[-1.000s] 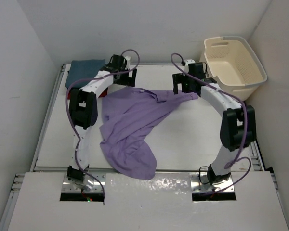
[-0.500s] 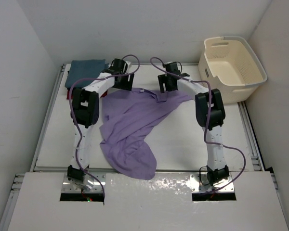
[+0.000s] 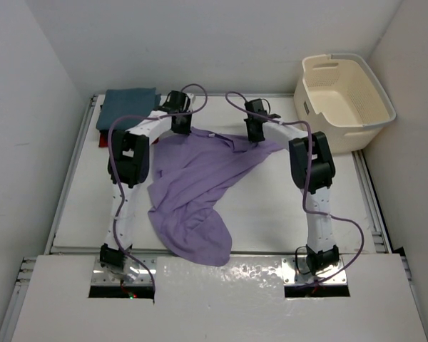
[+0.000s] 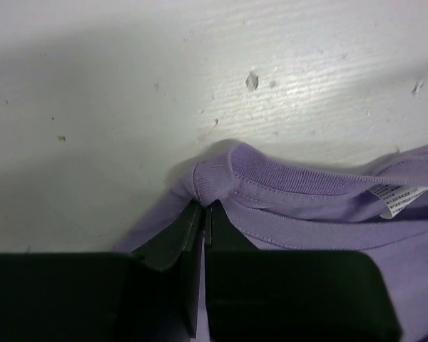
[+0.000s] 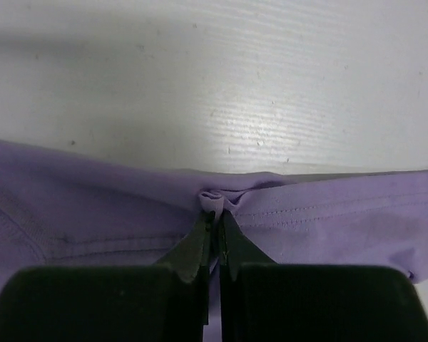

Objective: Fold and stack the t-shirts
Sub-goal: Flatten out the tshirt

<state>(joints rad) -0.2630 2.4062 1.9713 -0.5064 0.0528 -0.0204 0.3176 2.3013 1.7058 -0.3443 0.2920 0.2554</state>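
Note:
A lavender-purple t-shirt (image 3: 196, 189) lies crumpled across the middle of the table, its lower part reaching the near edge. My left gripper (image 3: 181, 126) is shut on the shirt's collar edge (image 4: 212, 182) at the far left; a white label (image 4: 398, 198) shows beside it. Farther right, my right gripper (image 3: 255, 132) is shut on a pinched fold of the shirt's far edge (image 5: 215, 199). A folded dark teal-blue t-shirt (image 3: 128, 105) lies in the far left corner on a red one (image 3: 100, 140), of which only a sliver shows.
A cream perforated laundry basket (image 3: 346, 92) stands at the far right corner, partly over the table's (image 3: 292, 199) edge. White walls close in on both sides and behind.
Both grippers have gone from open to shut on the purple shirt's far edge. The right arm swung left and down onto the shirt.

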